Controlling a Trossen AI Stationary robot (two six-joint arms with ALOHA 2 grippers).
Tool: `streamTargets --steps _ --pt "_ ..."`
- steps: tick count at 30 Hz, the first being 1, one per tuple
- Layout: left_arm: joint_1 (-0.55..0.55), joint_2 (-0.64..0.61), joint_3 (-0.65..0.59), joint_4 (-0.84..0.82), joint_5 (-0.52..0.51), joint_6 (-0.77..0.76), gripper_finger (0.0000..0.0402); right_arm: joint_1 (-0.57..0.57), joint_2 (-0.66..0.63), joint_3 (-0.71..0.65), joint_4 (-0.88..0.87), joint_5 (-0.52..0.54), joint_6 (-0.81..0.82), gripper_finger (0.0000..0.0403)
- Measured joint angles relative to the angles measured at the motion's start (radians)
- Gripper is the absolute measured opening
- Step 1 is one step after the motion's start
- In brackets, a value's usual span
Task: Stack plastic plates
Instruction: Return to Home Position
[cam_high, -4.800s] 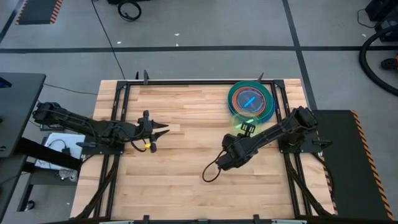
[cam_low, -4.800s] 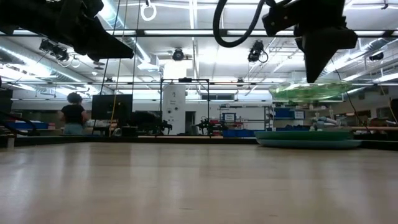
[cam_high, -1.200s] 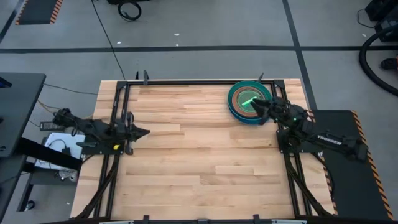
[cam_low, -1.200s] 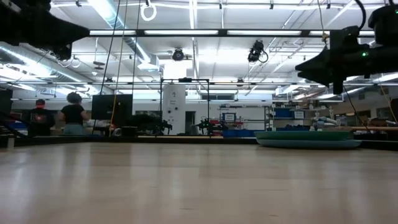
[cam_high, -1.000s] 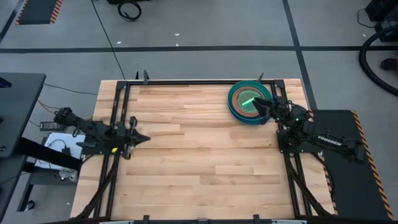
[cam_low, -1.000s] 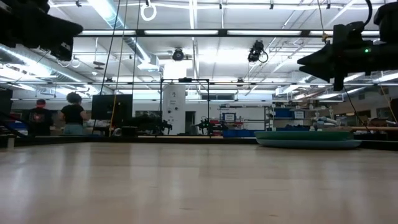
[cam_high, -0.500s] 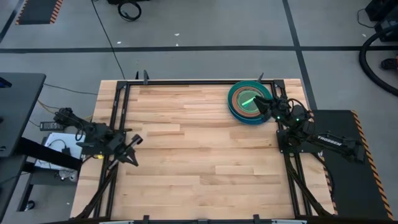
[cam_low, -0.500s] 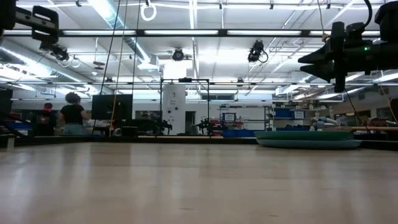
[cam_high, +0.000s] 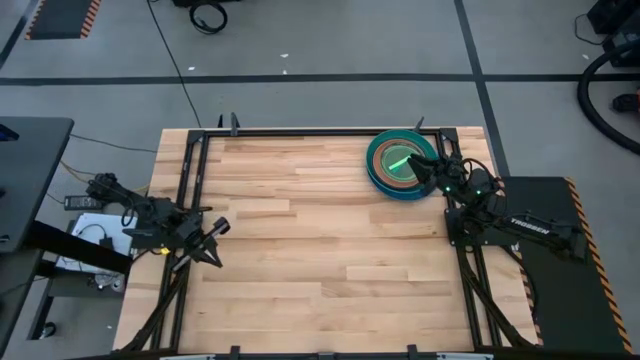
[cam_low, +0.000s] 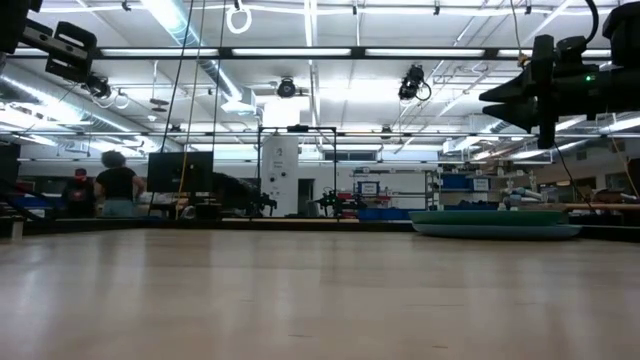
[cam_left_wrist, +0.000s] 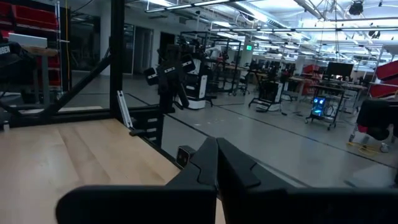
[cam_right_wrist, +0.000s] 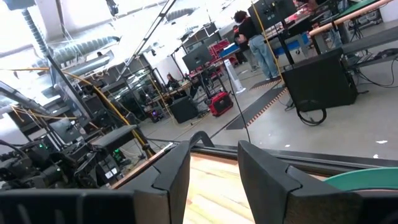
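The plastic plates (cam_high: 402, 166) lie in a single stack near the far right corner of the table (cam_high: 300, 270). The green plate (cam_high: 399, 161) is on top, and wider brown and teal rims show around it. We see the right gripper (cam_high: 426, 172) over the stack's right rim, raised clear above the plates in the low view, its fingers spread with nothing between them. The left gripper (cam_left_wrist: 216, 146) hangs well apart from the stack at the table's left edge, its fingers pressed together.
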Motion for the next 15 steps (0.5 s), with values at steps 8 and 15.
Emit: streamTargets --steps 8,15 --pt "0.0 0.0 0.0 0.0 0.0 0.0 0.0007 0.0 0.0 0.0 0.0 0.0 0.0 0.0145" --pt "0.0 0.0 0.0 0.001 0.0 0.0 0.0007 0.0 0.0 0.0 0.0 -0.001 0.0 0.0144"
